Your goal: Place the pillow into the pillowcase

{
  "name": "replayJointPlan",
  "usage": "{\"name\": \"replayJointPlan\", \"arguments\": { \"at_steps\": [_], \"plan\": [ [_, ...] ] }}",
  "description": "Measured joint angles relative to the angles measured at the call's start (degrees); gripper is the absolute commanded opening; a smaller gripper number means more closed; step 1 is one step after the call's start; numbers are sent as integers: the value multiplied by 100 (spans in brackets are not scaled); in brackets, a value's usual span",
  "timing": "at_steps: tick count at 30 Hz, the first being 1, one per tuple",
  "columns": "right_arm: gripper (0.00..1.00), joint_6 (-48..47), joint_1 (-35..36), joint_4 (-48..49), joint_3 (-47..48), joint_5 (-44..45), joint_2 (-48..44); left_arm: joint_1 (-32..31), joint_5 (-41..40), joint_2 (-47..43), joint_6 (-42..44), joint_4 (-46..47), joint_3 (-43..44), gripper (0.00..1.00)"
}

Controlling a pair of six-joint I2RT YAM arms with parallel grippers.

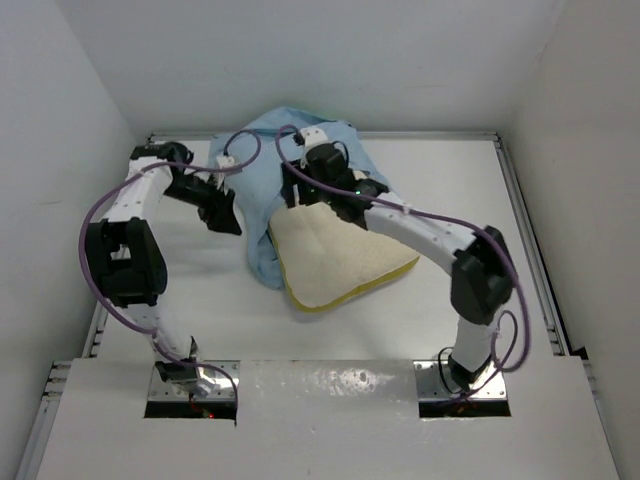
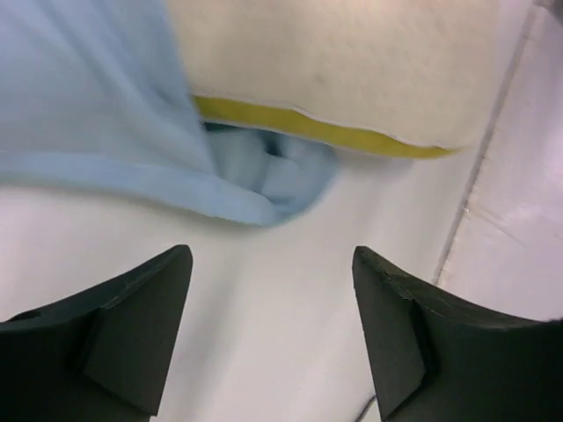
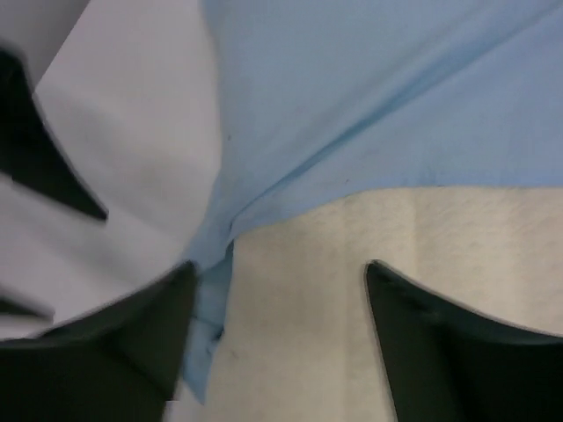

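Pillow (image 1: 345, 262) lies mid-table (image 1: 200, 300), its far end inside the pillowcase (image 1: 262, 185) and its yellow-edged near part bare. Our left gripper (image 2: 273, 290) hovers just left of the cloth, jaws wide apart, holding nothing. Our right gripper (image 3: 281, 299) hangs over the case's edge where it crosses the pillow, jaws likewise spread and empty.

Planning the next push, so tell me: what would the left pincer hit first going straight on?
Probably the bunched blue edge of the pillowcase, the pillow just behind it. The open left pincer hangs over bare table, so depth is uncertain.
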Motion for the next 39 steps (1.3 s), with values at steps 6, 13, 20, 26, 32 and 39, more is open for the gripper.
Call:
{"name": "replayJointPlan", "arguments": {
  "at_steps": [6, 13, 20, 26, 32, 39],
  "plan": [
    [76, -251, -710, -660, -273, -975, -1425, -837, -1263, 131, -1569, 1508, 1784, 66],
    [99, -79, -2865, -741, -1342, -1460, -1362, -2959, -2986, 1961, -2787, 3193, 3563, 79],
    [99, -133, -3123, -719, -1329, -2118, -2, -3447, -5010, 3794, -3560, 4172, 3906, 79],
    [73, -105, -3112, -297, -1360, -2643, 660, -3467, -6266, 3705, -3871, 5018, 3845, 41],
    [51, 177, -3147, 579, -2000, -3067, 494, -3429, -6795, 3622, -3895, 5532, 3355, 9],
    [0, 223, -3117, 610, -1886, -3388, 507, -3388, -6041, 3491, -3810, 5576, 3163, 0]
  ]
}}
